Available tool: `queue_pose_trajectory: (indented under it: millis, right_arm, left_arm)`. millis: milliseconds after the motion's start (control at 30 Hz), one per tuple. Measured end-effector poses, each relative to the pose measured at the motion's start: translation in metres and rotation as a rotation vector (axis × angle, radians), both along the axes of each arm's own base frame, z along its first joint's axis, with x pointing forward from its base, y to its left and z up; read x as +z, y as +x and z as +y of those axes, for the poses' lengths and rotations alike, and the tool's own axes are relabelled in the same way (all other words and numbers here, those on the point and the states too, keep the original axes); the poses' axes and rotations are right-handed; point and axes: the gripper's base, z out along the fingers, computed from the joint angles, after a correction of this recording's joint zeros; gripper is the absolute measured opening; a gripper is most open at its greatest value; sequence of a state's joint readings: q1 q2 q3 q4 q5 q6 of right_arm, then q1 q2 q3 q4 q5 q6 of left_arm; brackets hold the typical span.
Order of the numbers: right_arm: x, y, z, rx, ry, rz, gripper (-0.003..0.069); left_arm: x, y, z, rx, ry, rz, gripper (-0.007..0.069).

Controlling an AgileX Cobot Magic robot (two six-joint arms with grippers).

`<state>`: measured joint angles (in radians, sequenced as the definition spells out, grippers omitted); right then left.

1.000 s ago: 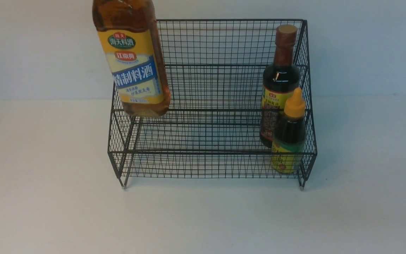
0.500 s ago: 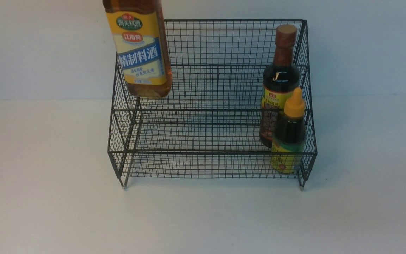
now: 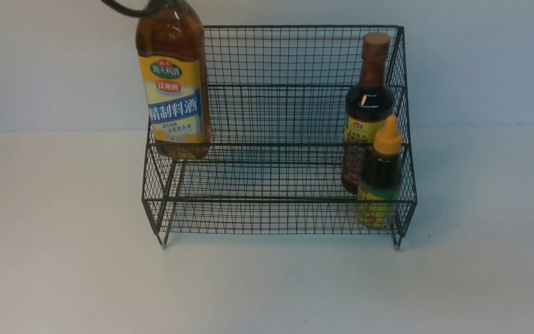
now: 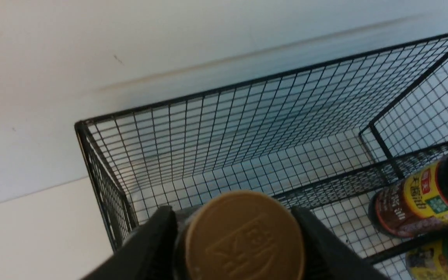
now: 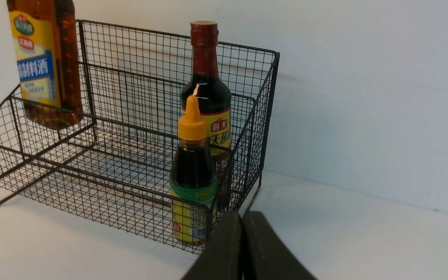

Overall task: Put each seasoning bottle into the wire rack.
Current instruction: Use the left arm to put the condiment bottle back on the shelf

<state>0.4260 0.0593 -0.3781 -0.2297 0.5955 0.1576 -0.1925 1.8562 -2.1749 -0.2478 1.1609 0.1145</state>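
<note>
The large amber bottle (image 3: 174,93) with the yellow-blue label hangs upright in my left gripper at the left end of the wire rack's (image 3: 271,200) upper tier. Its base is behind that tier's front rail, still above the floor. My left gripper (image 4: 233,219) is shut on its neck, below the tan cap (image 4: 243,237), with black fingers (image 4: 158,241) on either side. The slim dark bottle (image 3: 369,102) stands at the right end, the small yellow-capped bottle (image 3: 383,176) in front of it. My right gripper (image 5: 242,217) is shut and empty, away from the rack, outside the front view.
The rack (image 5: 130,182) stands against a pale wall on a white table (image 3: 267,287). A black cable (image 3: 121,9) hangs at the top left of the front view. The two dark bottles also show in the right wrist view, the small one (image 5: 193,175) before the slim one (image 5: 206,85).
The amber bottle rose and moved right over the rack's left side, then came down into the upper tier's left end. The other bottles and the right gripper have not moved.
</note>
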Motion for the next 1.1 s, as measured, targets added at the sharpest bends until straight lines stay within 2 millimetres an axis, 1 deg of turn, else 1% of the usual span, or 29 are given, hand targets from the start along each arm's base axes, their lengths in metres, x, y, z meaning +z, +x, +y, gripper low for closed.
queue_pose_trajectory:
  millis: [200,333,400,500,533,1100]
  right_arm:
    - [-0.001,0.0,0.0,0.0,-0.001,0.002,-0.0015]
    - [-0.001,0.0,0.0,0.0,-0.001,0.003,-0.0015]
    - [-0.001,0.0,0.0,0.0,-0.001,0.003,-0.0015]
    - [-0.001,0.0,0.0,0.0,-0.001,0.003,-0.0015]
    - [-0.001,0.0,0.0,0.0,-0.001,0.003,-0.0015]
    - [-0.002,0.0,0.0,-0.001,-0.003,0.007,-0.0015]
  left_arm:
    - [-0.008,-0.005,0.002,-0.007,0.036,0.091,0.0323]
    - [-0.017,0.002,0.001,-0.001,0.04,0.12,0.0323]
    - [-0.03,0.01,-0.001,0.002,0.047,0.168,0.0323]
    - [-0.038,0.014,-0.002,0.006,0.051,0.194,0.0323]
    - [-0.044,0.019,-0.003,0.011,0.045,0.207,0.0323]
    - [-0.046,0.022,-0.003,0.032,0.027,0.203,0.0323]
